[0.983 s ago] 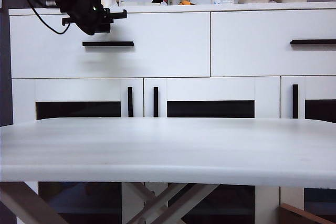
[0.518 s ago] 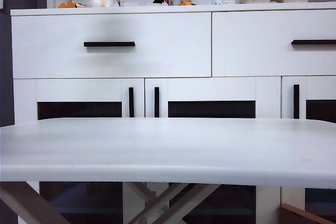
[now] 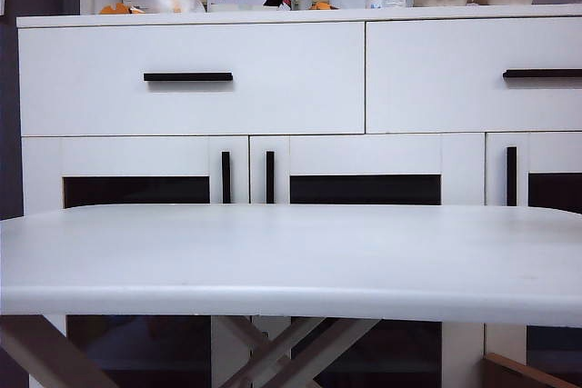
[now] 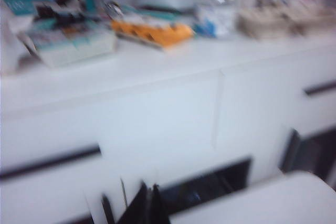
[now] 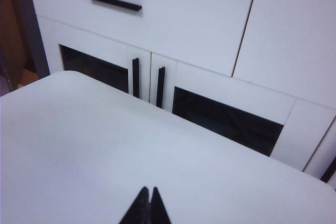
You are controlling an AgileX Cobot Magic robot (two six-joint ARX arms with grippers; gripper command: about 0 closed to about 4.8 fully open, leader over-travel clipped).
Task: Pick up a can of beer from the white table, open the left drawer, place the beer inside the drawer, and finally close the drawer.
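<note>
Exterior view had lost the left hand (image 4: pixel 149 203) from the left drawer (image 3: pixel 191 79), shut; both hands, right hand (image 5: pixel 148 203) included, were pinched together and empty; task looked finished.

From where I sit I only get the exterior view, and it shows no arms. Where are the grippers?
Observer: The right gripper shows in its own wrist view. It is shut and above the table.
Operator: And the left one?
Observer: The left gripper is shut too. Its wrist view is blurred and faces the cabinet and the clutter on top.
Operator: Does either hold the can?
Observer: No. Both wrist views show the tips pressed together with nothing between them, and no view shows the can.
</note>
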